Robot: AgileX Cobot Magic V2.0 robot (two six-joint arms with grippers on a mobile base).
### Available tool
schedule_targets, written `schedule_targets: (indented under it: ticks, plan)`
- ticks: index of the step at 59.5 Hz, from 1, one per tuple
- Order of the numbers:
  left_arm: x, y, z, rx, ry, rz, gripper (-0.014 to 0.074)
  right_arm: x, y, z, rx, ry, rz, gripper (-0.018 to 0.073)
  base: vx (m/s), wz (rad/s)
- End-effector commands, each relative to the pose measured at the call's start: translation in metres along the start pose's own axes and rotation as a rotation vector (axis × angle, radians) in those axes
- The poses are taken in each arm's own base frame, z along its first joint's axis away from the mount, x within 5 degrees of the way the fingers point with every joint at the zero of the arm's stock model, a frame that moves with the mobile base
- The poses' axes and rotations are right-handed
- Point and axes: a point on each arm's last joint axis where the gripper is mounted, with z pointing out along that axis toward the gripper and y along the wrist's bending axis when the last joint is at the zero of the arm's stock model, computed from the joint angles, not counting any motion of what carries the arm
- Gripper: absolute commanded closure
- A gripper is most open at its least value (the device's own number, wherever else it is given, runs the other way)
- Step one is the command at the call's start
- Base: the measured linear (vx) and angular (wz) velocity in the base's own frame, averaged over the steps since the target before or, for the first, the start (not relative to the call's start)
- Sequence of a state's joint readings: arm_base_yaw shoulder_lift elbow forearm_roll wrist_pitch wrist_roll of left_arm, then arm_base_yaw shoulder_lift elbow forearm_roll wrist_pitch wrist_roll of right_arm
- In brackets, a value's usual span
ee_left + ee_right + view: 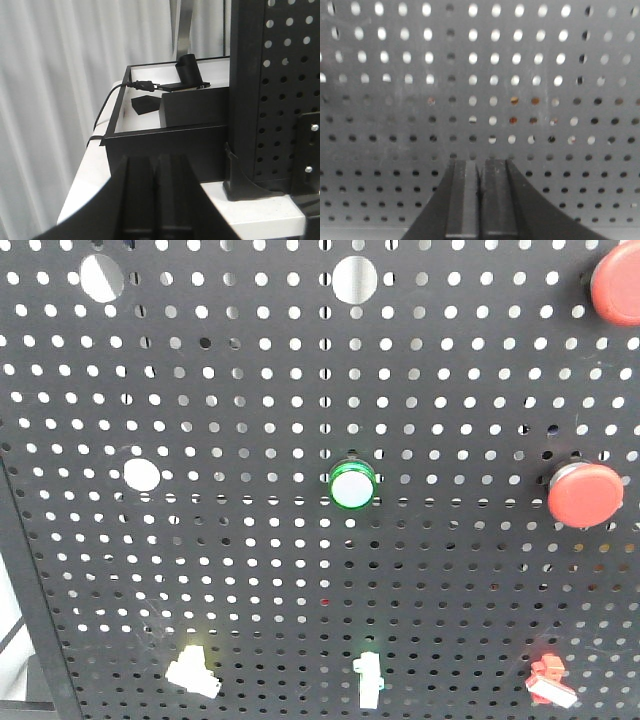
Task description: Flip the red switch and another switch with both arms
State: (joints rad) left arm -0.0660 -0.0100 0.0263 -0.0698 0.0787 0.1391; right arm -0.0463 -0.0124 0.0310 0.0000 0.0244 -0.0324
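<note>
In the front view the small red switch (550, 680) with its white lever sits at the bottom right of the black pegboard (250, 570). The other switch, pale yellow (193, 670), sits at the bottom left. Neither gripper shows in that view. In the left wrist view my left gripper (155, 161) is shut with nothing in it, off the pegboard's side edge (280, 100) and pointing at a black box (165, 150). My right gripper (480, 162) is shut and empty, its tips close in front of bare pegboard holes (490, 100). No switch shows in either wrist view.
A white toggle on a green base (368, 677) stands between the two switches. Above it is a green-ringed white button (352, 485), and two big red push buttons (585, 493) (615, 285) are at the right. A cabled black device (187, 75) lies behind the box, on a white table (95, 170).
</note>
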Motion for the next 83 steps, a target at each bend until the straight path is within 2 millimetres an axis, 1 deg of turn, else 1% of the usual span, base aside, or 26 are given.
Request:
schedule_targets:
  ticks: [1,6,10,12,19,24,28,31,36,39,44,51,58,63,73,79,83]
  plan:
    - [-0.009,0.002,-0.002,-0.017,-0.144,-0.028,0.0594,-0.013,-0.001,-0.002,0.010,-0.155,-0.019,0.0566,0.00,0.00]
    - [-0.021,0.003,-0.004,-0.026,-0.263,-0.102,0.0594,-0.026,-0.001,-0.004,0.013,-0.259,-0.015,0.0566,0.00,0.00]
    - [-0.032,0.005,-0.007,-0.028,-0.363,-0.153,0.0594,-0.039,-0.001,-0.007,0.010,-0.292,0.020,0.0566,0.00,0.00]
    - [-0.039,0.005,-0.009,-0.027,-0.381,-0.155,0.0594,-0.047,-0.002,-0.008,0.009,-0.304,0.031,0.0566,0.00,0.00]
    - [-0.079,0.007,-0.020,-0.017,-0.411,-0.124,0.0594,-0.092,-0.003,-0.020,0.012,-0.298,0.007,0.0566,0.00,0.00]
    - [-0.110,0.009,-0.023,-0.024,-0.410,-0.061,0.0594,-0.118,-0.004,-0.022,0.019,-0.246,-0.043,0.0566,0.00,0.00]
    - [-0.131,0.010,-0.018,-0.028,-0.382,-0.020,0.0594,-0.136,-0.005,-0.019,0.020,-0.184,-0.081,0.0566,0.00,0.00]
    - [-0.142,0.010,-0.011,-0.025,-0.348,-0.010,0.0594,-0.145,-0.005,-0.015,0.017,-0.147,-0.083,0.0566,0.00,0.00]
    - [-0.154,0.011,0.004,-0.021,-0.297,-0.013,0.0594,-0.156,-0.005,-0.007,0.007,-0.114,-0.057,0.0566,0.00,0.00]
    - [-0.156,0.011,0.011,-0.019,-0.277,-0.021,0.0594,-0.158,-0.005,-0.003,0.004,-0.110,-0.048,0.0566,0.00,0.00]
    - [-0.157,0.011,0.019,-0.009,-0.246,-0.088,0.0594,-0.157,-0.005,0.003,0.002,-0.098,-0.025,0.0566,0.00,0.00]
    - [-0.158,0.009,0.024,0.018,-0.191,-0.103,0.0594,-0.157,-0.005,0.003,0.001,-0.093,-0.015,0.0566,0.00,0.00]
    - [-0.158,0.001,0.033,0.108,-0.128,-0.107,0.0594,-0.157,-0.005,0.003,0.001,-0.093,-0.016,0.0566,0.00,0.00]
    - [-0.156,-0.010,0.042,0.205,-0.098,-0.084,0.0594,-0.157,-0.005,0.003,0.001,-0.093,-0.016,0.0566,0.00,0.00]
    - [-0.149,-0.042,0.060,0.420,-0.037,-0.039,0.0594,-0.156,-0.005,0.004,0.001,-0.089,-0.017,0.0566,0.00,0.00]
    - [-0.146,-0.059,0.069,0.496,-0.037,-0.015,0.0594,-0.155,-0.005,0.004,0.000,-0.078,-0.017,0.0566,0.00,0.00]
    - [-0.145,-0.066,0.074,0.518,-0.042,-0.020,0.0594,-0.155,-0.005,0.004,0.000,-0.072,-0.017,0.0566,0.00,0.00]
